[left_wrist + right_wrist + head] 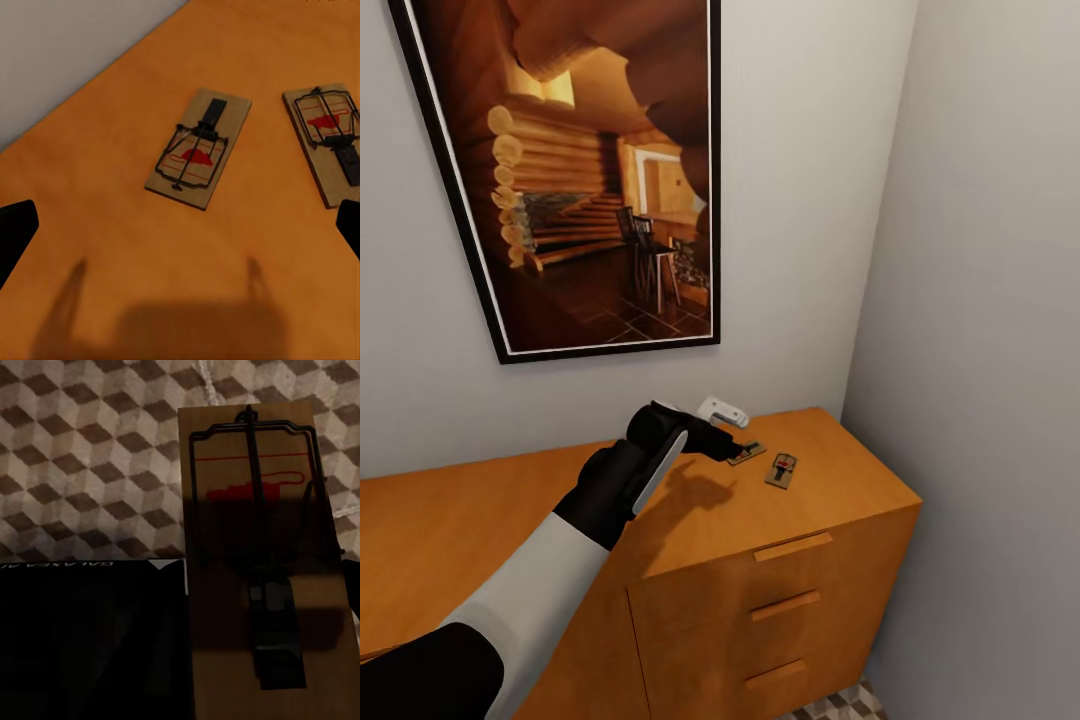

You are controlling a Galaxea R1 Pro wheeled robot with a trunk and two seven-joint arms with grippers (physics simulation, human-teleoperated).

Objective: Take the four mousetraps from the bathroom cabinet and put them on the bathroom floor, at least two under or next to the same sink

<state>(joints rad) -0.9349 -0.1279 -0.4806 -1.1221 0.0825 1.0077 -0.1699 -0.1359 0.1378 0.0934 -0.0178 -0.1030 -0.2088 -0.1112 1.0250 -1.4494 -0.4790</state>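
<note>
Left tool [732, 445]: over the cabinet [690, 540] top at center frame of the head view, fingers spread wide and empty; its dark fingertips [15, 236] show at the two side edges of the left wrist view.
Near mousetrap [746, 453]: flat on the cabinet top, just under the left tool's tip; center frame in the left wrist view [199, 148], not touched by the fingers.
Second mousetrap [781, 470]: flat on the cabinet top, just right of the first, apart from it; at the right edge of the left wrist view [327, 139].
Third mousetrap [259, 562]: fills the right half of the right wrist view, close to the camera, above the cube-patterned bathroom floor [82, 457].
Right tool: it grips this trap.
Framed picture [580, 170]: on the wall, upper left.
</note>
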